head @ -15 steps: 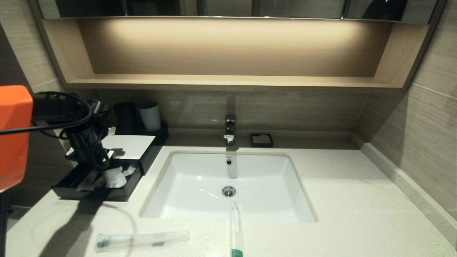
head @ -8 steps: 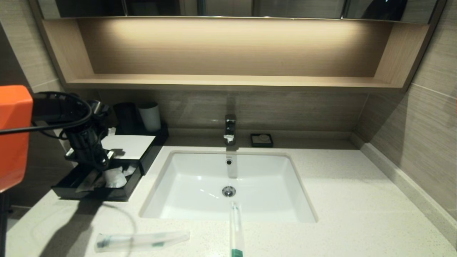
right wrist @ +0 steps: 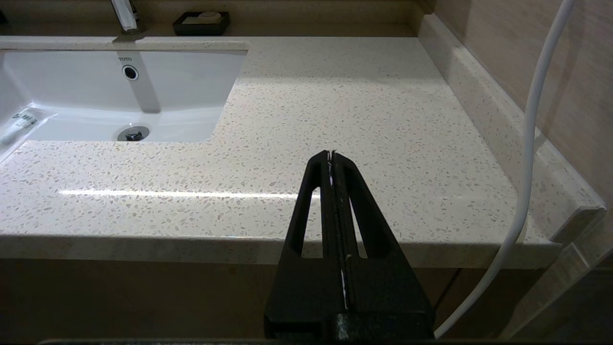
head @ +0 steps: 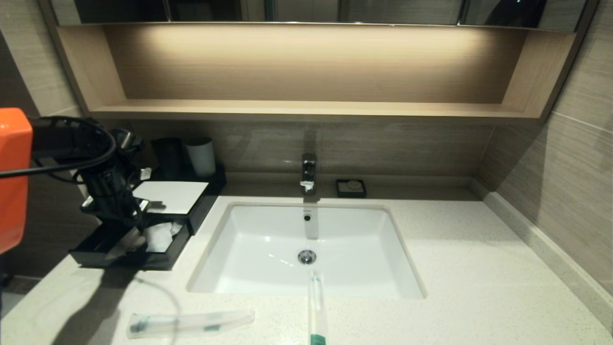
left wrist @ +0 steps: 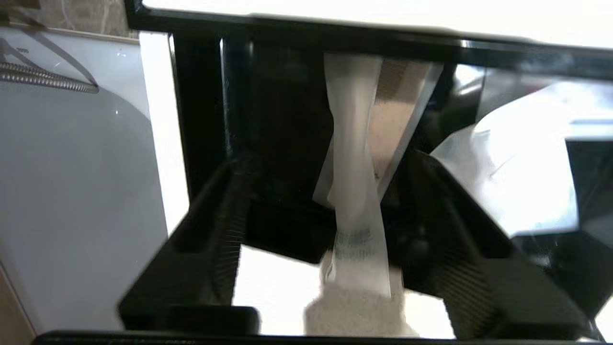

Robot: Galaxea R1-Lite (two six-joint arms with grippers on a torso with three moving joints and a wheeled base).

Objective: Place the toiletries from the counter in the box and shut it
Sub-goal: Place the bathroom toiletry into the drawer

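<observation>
The black box (head: 203, 199) with its white top panel stands at the counter's (head: 455, 268) far left, and its drawer (head: 119, 261) is pulled out. My left gripper (head: 123, 225) (left wrist: 330, 158) hangs open over the drawer. Between its spread fingers (left wrist: 225, 215) lies one clear sleeve (left wrist: 357, 191) (head: 117, 247), released inside. The white sachet (head: 160, 235) (left wrist: 517, 163) rests beside it in the drawer. Two more sleeves lie on the counter: one (head: 191, 323) near the front left, the other (head: 316, 306) (right wrist: 19, 122) pointing over the sink's front rim. My right gripper (right wrist: 331, 153) is shut, parked before the counter's right front edge.
A black cup (head: 167, 155) and a white cup (head: 201, 155) stand behind the box. The white sink (head: 230, 268) fills the middle, with the tap (head: 309, 172) and a small black dish (head: 351, 188) behind it. A wooden shelf (head: 306, 110) overhangs the back wall.
My left gripper has opened and let go of the sleeve, which now lies in the drawer. The left arm has shifted slightly left and up. The right arm has not moved.
</observation>
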